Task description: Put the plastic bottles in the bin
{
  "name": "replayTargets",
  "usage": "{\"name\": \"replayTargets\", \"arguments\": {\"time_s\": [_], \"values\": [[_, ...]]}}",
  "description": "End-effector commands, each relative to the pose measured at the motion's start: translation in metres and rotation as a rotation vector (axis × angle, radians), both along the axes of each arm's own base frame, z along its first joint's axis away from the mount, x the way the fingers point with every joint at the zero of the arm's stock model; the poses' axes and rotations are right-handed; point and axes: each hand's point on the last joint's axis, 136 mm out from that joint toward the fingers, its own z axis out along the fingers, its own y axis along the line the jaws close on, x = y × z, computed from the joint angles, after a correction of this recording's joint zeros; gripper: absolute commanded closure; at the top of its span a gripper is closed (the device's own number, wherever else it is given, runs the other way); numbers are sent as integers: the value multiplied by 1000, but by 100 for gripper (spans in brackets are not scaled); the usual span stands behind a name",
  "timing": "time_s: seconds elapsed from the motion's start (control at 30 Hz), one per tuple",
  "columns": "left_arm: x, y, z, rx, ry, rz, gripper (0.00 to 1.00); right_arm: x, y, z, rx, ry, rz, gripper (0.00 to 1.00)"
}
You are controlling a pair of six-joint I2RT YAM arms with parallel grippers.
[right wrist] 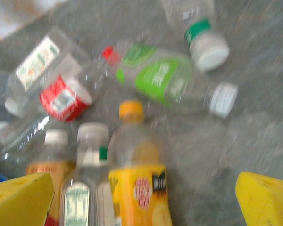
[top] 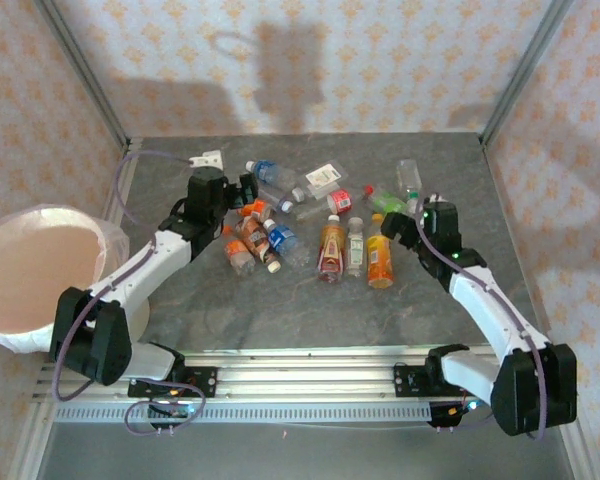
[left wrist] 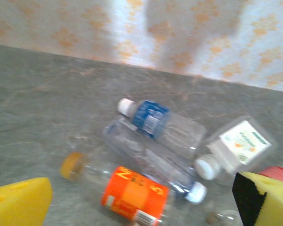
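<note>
About a dozen plastic bottles lie scattered on the middle of the grey table. The bin, white with a pinkish inside, stands off the table's left edge. My left gripper is open above an orange-labelled bottle, with a blue-labelled bottle and a clear one behind it. My right gripper is open over a yellow-labelled bottle with an orange cap. Beyond lie a green-labelled bottle and a red-labelled one. Neither gripper holds anything.
A white camera mount with a cable sits on my left arm's wrist. Patterned walls and metal frame posts close in the back and sides. Bare table lies in front of the bottles, towards the arm bases.
</note>
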Motion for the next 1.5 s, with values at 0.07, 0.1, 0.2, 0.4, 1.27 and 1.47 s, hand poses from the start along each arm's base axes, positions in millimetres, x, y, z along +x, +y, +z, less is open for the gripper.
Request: {"name": "replayTargets", "arguments": {"time_s": [0.07,0.1,0.2,0.4,1.27,1.47], "values": [[-3,-35,4,-133,94,-130,0,-42,19,-43,49,182,72,1],[-2,-41,4,-150,94,-154,0,-41,27,-42,69,180,102,1],[-4,-48,-6,-188,114,-180,0,-35,50,-32,76,163,195,2],[-7,-38,-24,-181,201,-101,0,-18,79,-30,-32,193,240,16],[-13,-25,-26,-98,276,-62,0,-4,90,-88,-303,369,97,37],[-11,-28,-30,-97,292,-69,0,-7,94,-112,-312,405,107,33]]}}
